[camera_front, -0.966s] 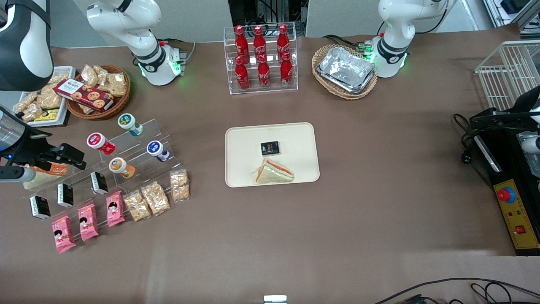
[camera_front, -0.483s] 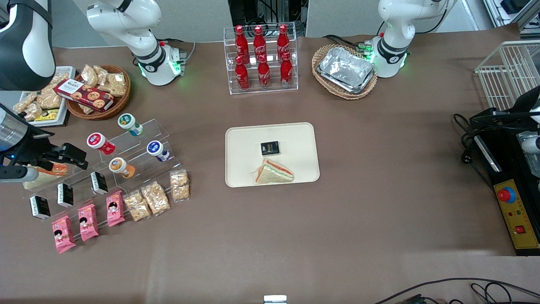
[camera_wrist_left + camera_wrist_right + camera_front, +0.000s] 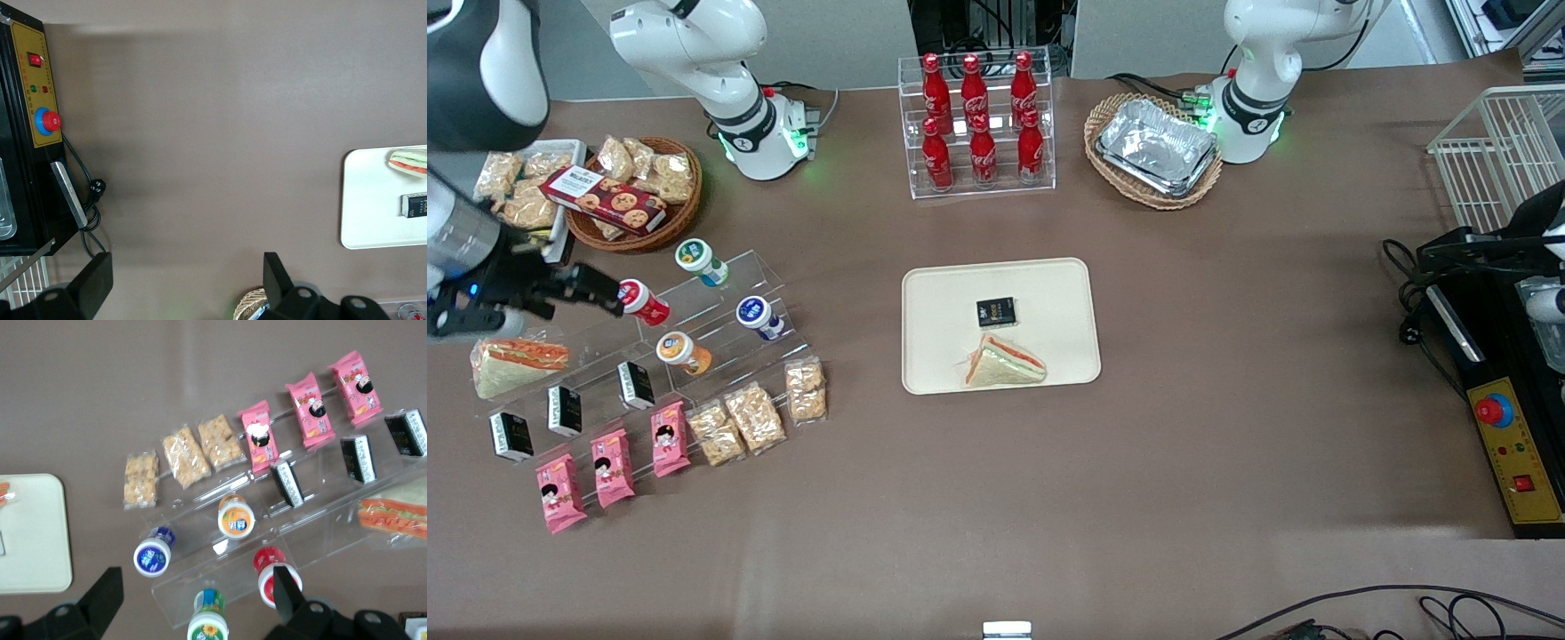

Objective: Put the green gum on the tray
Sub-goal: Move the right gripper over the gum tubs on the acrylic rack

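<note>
The green gum (image 3: 698, 260) lies on the top step of a clear acrylic rack (image 3: 720, 311), with its green-rimmed white lid toward the front camera. It also shows in the right wrist view (image 3: 209, 621), between my fingers (image 3: 285, 590). My right gripper (image 3: 600, 293) (image 3: 198, 597) is open and empty. It hovers above the rack beside the red-lidded bottle (image 3: 639, 300), a little toward the working arm's end from the gum. The beige tray (image 3: 951, 302) lies mid-table and holds a sandwich (image 3: 1005, 363) and a black packet (image 3: 996, 312). Its edge shows in the right wrist view (image 3: 33, 540).
Blue-lidded (image 3: 758, 316) and orange-lidded (image 3: 680, 351) bottles sit on lower steps. Black packets, pink packs and cracker bags lie nearer the camera. A wrapped sandwich (image 3: 516, 360) lies on the rack. A snack basket (image 3: 636, 191), a cola rack (image 3: 978, 124) and a foil-tray basket (image 3: 1156, 147) stand farther away.
My right gripper has moved away from the front camera and toward the bottles, from over the wrapped sandwich to beside the red-lidded bottle. Nothing else moved.
</note>
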Tool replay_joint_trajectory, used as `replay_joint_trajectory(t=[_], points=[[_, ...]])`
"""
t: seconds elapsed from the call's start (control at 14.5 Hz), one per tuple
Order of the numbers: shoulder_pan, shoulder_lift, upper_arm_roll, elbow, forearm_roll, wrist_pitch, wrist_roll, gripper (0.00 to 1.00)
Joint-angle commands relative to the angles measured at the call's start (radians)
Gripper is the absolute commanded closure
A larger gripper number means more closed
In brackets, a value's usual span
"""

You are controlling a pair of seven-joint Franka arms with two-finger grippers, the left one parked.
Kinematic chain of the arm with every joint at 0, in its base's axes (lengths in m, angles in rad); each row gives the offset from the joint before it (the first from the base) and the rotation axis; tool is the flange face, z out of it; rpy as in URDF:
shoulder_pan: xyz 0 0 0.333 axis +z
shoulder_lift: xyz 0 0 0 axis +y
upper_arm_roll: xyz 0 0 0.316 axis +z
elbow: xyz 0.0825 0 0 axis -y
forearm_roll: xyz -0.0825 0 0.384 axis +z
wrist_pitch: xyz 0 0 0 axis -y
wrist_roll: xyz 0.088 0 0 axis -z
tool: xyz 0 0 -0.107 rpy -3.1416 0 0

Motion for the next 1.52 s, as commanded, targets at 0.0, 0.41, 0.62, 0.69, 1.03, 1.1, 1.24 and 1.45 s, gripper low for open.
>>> replay_joint_trajectory(t=[0.0, 0.41, 0.62, 0.69, 1.03, 1.1, 1.24, 1.45], points=[[0.023, -0.246, -0.003, -0.307, -0.043, 0.097, -0.011, 0.0], [0.016, -0.248, -0.014, -0.334, -0.046, 0.051, -0.056, 0.0], [0.013, -0.28, -0.014, -0.406, -0.044, 0.065, -0.054, 0.0], [0.015, -0.3, -0.014, -0.437, -0.044, 0.082, -0.051, 0.0], [0.015, -0.349, -0.014, -0.569, -0.046, 0.178, -0.045, 0.0], [0.015, -0.366, -0.012, -0.602, -0.046, 0.209, -0.04, 0.0], [0.015, -0.378, -0.012, -0.647, -0.046, 0.247, -0.04, 0.0], [0.015, -0.39, -0.014, -0.713, -0.046, 0.313, -0.04, 0.0]])
